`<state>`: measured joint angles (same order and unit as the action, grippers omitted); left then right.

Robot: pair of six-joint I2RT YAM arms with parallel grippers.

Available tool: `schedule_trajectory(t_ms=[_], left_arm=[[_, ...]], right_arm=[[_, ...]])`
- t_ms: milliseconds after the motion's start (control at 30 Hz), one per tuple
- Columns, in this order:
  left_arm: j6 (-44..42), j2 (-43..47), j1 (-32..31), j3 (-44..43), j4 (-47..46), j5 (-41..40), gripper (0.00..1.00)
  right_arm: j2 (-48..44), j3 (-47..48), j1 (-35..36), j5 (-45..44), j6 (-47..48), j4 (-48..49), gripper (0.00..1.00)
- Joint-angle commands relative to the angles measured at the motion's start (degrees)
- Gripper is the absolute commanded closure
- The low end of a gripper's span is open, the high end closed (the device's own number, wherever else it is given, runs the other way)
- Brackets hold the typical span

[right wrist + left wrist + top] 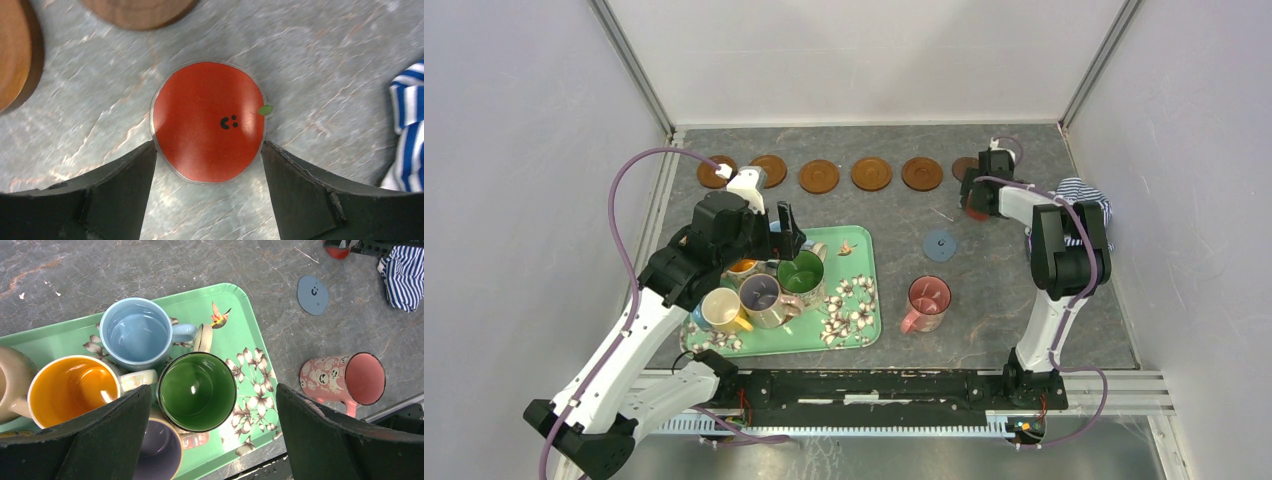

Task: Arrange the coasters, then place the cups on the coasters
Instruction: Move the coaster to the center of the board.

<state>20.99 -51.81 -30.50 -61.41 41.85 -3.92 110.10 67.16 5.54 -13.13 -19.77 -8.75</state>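
Judging from how things lie, you are partway through the coaster stage, and no cup has been placed yet. A row of wooden coasters [818, 176] runs along the far side of the table [1024, 290], evenly spaced, with a darker one at its right end partly hidden by the arm. Two small ones lie outside that row: the blue-grey coaster [940, 244], alone in the middle of the table, and the red coaster [207, 120], flat on the table near the row's right end.

Your right gripper [207, 147] sits low over the red coaster, one finger on each side with the tips right at its rim. The jaws stand apart, but I cannot tell whether they already pinch it. The striped cloth [407, 125] lies close by on the right.

Your left gripper [212, 390] hangs above the tray [235, 295], jaws spread wide and holding nothing, with the green mug [197, 390] directly below the gap. The light blue mug [133, 332], orange mug [72, 390], lilac mug [160, 450], yellow mug [722, 308] and tan mug [10, 380] crowd the tray with it. The pink mug [927, 303] sits off the tray on bare table, on no coaster.

That leaves you both loose coasters to line up, then every mug to move.
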Motion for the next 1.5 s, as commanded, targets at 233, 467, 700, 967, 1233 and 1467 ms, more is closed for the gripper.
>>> schedule_trajectory(t_ms=[233,467,700,967,1233,1467], left_arm=[[0.6,-0.4,0.1,-1.2,-1.8,0.6,0.00],[0.4,-0.6,0.1,-1.4,-1.9,0.2,0.00],[0.2,-1.8,0.1,-1.2,-3.1,0.2,0.00],[0.5,-3.2,0.1,-0.6,-5.0,0.6,0.00],[0.2,-4.1,0.1,-0.5,-6.1,0.6,0.00],[0.2,-4.0,0.1,0.0,-6.6,0.9,0.00]], right_arm=[[7.6,13.7,-7.2,-0.8,0.4,-5.2,0.17],[11.8,20.1,-10.8,0.4,0.3,-7.3,0.17],[16.5,27.4,-12.6,1.4,1.1,-8.7,0.17],[22.0,34.9,-14.1,3.2,1.5,-9.9,0.17],[23.2,35.4,-12.8,4.5,0.7,-9.5,0.17],[23.8,36.7,-11.6,4.9,0.5,-9.5,0.17]])
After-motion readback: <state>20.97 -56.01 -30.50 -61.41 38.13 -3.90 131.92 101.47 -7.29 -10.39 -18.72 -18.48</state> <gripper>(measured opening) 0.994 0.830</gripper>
